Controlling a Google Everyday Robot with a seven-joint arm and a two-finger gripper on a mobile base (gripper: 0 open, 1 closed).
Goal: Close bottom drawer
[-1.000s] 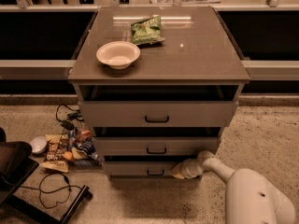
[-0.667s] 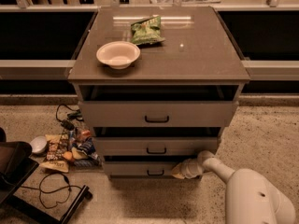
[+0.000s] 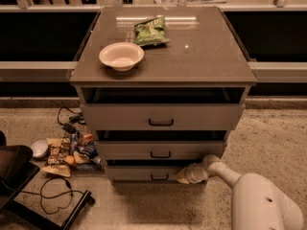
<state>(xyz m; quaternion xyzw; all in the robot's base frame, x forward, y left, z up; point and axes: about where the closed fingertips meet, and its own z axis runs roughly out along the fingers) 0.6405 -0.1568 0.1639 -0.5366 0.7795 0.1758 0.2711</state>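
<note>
The bottom drawer (image 3: 144,173) is the lowest and slimmest of three grey-brown fronts, with a small black handle (image 3: 159,177). It sticks out only slightly, with a dark gap above it. My gripper (image 3: 183,175) reaches in from the lower right on a white arm (image 3: 254,195) and rests against the right part of the bottom drawer's front. The middle drawer (image 3: 160,150) and the tall top drawer (image 3: 161,117) above it also stand a little out.
A white bowl (image 3: 121,56) and a green snack bag (image 3: 150,30) lie on the cabinet top (image 3: 201,56). Snack packets and cables (image 3: 67,150) litter the floor to the left. A dark chair base (image 3: 19,176) stands at lower left.
</note>
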